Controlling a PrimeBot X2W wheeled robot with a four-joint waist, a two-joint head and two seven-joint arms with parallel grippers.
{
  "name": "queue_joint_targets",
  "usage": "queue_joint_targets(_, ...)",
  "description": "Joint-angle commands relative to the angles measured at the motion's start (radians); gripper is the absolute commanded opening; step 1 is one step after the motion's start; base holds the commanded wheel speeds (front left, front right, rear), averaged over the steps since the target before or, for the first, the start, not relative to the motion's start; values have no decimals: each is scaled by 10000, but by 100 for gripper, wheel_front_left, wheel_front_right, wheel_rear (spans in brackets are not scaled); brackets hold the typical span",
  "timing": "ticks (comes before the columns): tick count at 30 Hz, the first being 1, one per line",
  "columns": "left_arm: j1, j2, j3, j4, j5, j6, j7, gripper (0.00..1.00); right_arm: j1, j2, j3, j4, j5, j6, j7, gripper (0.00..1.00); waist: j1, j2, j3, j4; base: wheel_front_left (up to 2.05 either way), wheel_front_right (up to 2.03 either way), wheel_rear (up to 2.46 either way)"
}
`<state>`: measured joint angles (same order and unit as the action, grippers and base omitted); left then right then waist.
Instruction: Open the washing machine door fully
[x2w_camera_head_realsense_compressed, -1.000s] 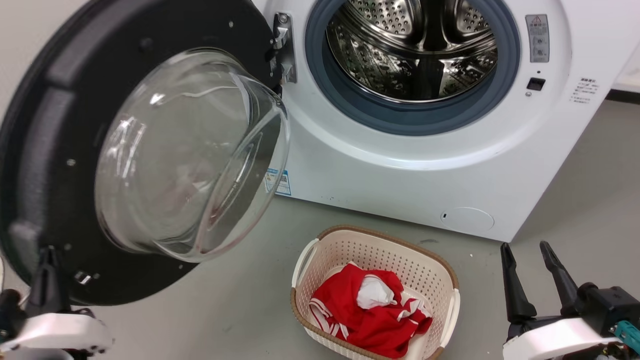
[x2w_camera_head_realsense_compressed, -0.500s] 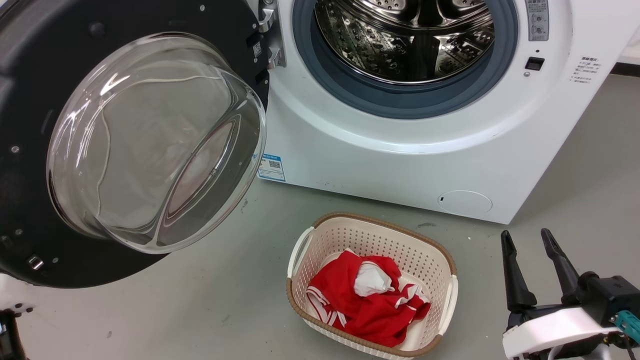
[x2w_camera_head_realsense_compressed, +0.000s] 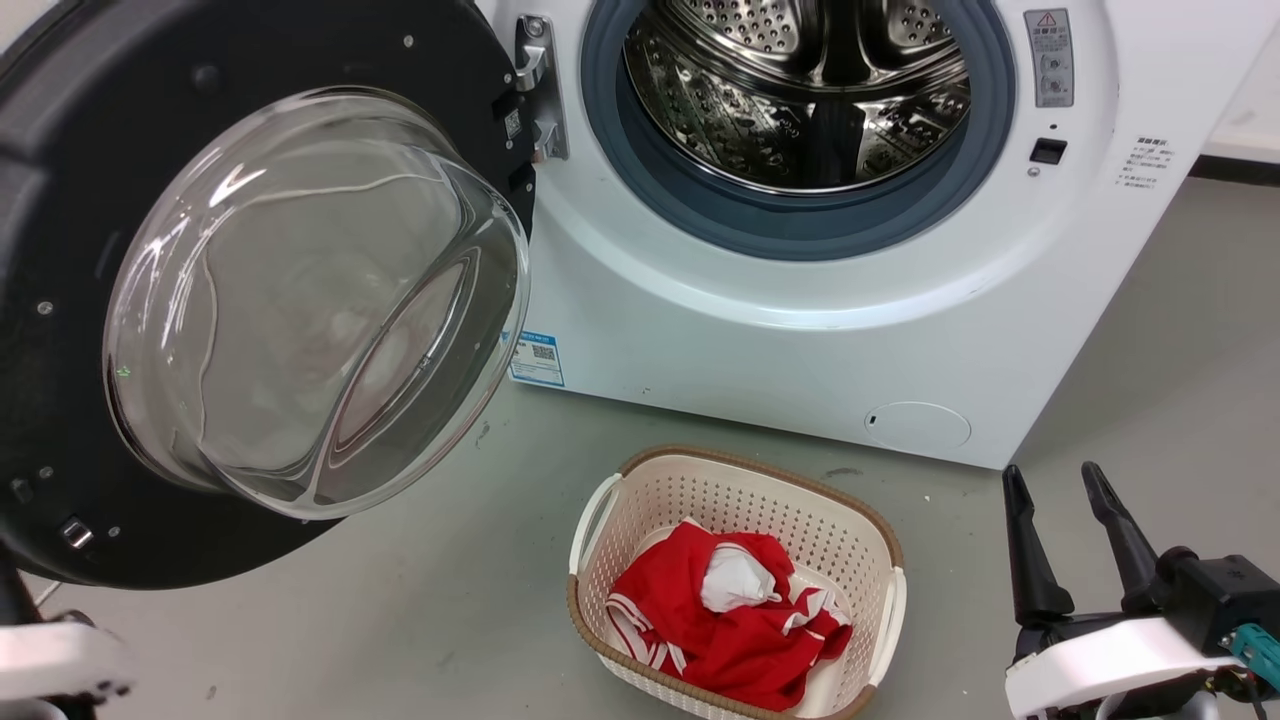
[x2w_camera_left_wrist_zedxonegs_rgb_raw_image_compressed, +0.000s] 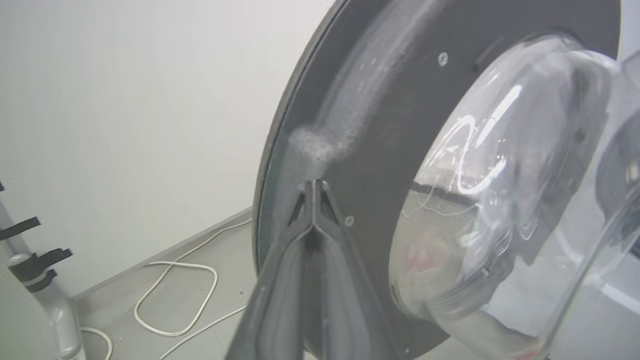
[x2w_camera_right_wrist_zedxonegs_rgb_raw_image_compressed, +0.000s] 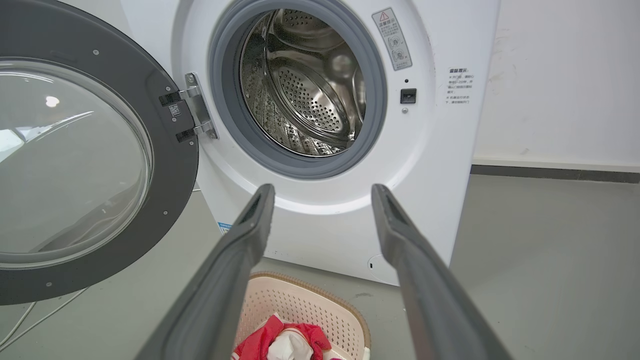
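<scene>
The washing machine door (x2w_camera_head_realsense_compressed: 300, 50), a black disc with a bulging glass bowl (x2w_camera_head_realsense_compressed: 310, 300), stands swung wide to the left on its metal hinge (x2w_camera_head_realsense_compressed: 535, 85). The steel drum (x2w_camera_head_realsense_compressed: 800, 90) lies fully exposed. In the left wrist view my left gripper (x2w_camera_left_wrist_zedxonegs_rgb_raw_image_compressed: 314, 186) is shut with nothing in it. Its joined tips rest against the door's inner black face (x2w_camera_left_wrist_zedxonegs_rgb_raw_image_compressed: 380, 150), near the rim. My right gripper (x2w_camera_head_realsense_compressed: 1050, 475) hangs open at the lower right, apart from the machine. In the right wrist view its spread fingers (x2w_camera_right_wrist_zedxonegs_rgb_raw_image_compressed: 250, 235) frame the machine front, with the door (x2w_camera_right_wrist_zedxonegs_rgb_raw_image_compressed: 170, 165) at left.
A cream basket (x2w_camera_head_realsense_compressed: 740, 460) holding a red garment (x2w_camera_head_realsense_compressed: 740, 630) sits on the grey floor before the white machine (x2w_camera_head_realsense_compressed: 760, 350). A small round flap (x2w_camera_head_realsense_compressed: 917, 425) sits low on the machine's front. White cable (x2w_camera_left_wrist_zedxonegs_rgb_raw_image_compressed: 175, 300) lies by the wall behind the door.
The head camera has shifted. The door looks swung a little wider than a second ago. My left gripper has slid toward the view's lower left edge. The right gripper holds still.
</scene>
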<state>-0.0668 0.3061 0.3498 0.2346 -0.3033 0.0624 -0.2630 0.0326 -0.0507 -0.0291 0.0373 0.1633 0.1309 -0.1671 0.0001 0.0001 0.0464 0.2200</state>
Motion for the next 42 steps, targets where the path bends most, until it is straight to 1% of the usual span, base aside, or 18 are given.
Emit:
queue_joint_targets(1, 244, -123, -36, -259, 131, 29, -21, 0, 51, 13, 6, 39, 63, -3, -58, 100, -1, -1, -61, 10, 0, 0, 0)
queue_joint_targets(4, 826, -664, -307, -996, 400, -46, -20, 0, 82, 12, 43, 60, 85, -3, -99, 100, -1, -1, -148, -2, 0, 0, 0)
queue_joint_targets(9, 1640, -1551, -1122, -1901, 819, -142, -22, 1, 159, 12, 150, 131, 106, -3, -148, 100, -1, -1, -299, -130, 0, 0, 0)
queue_joint_targets(11, 1813, -1822, -1501, -2000, 909, -233, -22, 38, 153, 13, 216, 154, 90, -3, -151, 100, -1, -1, -347, -240, 0, 0, 0)
queue_joint_targets(12, 1830, -1899, -1637, -1993, 895, -293, -22, 55, 140, 12, 231, 148, 83, -3, -149, 100, -1, -1, -355, -300, 0, 0, 0)
queue_joint_targets(13, 1829, -1993, -1790, -1997, 910, -352, -22, 88, 128, 13, 250, 145, 59, -3, -155, 100, -1, -1, -374, -356, 0, 0, 0)
queue_joint_targets(14, 1811, -2068, -1932, -2001, 956, -416, -22, 100, 124, 12, 275, 144, 33, -3, -149, 100, -1, -1, -399, -416, 0, 0, 0)
queue_joint_targets(20, 1579, -2342, -2658, -2296, 1348, -535, -22, 100, 119, 13, 368, 32, -87, -3, -72, 100, -1, -1, -534, -855, 0, 0, 0)
queue_joint_targets(27, 1236, -2414, -3344, -2372, 1817, -714, -22, 100, 93, 13, 323, -212, -419, -3, 38, 100, -1, -1, -634, -1497, 0, 0, 0)
queue_joint_targets(30, 1108, -2417, -3471, -2375, 1977, -775, -21, 100, 136, 13, 253, -305, -590, -3, 99, 100, -1, -1, -662, -1790, 0, 0, 0)
queue_joint_targets(34, 1120, -2423, -3496, -2391, 2064, -733, -22, 100, 241, 13, 257, -393, -694, -3, 192, 100, -1, -1, -682, -2097, 0, 0, 0)
queue_joint_targets(42, 1331, -2434, -3514, -2359, 2109, -730, -22, 100, 355, 15, 272, -370, -640, -3, 230, 100, -1, -1, -698, -2296, 0, 0, 0)
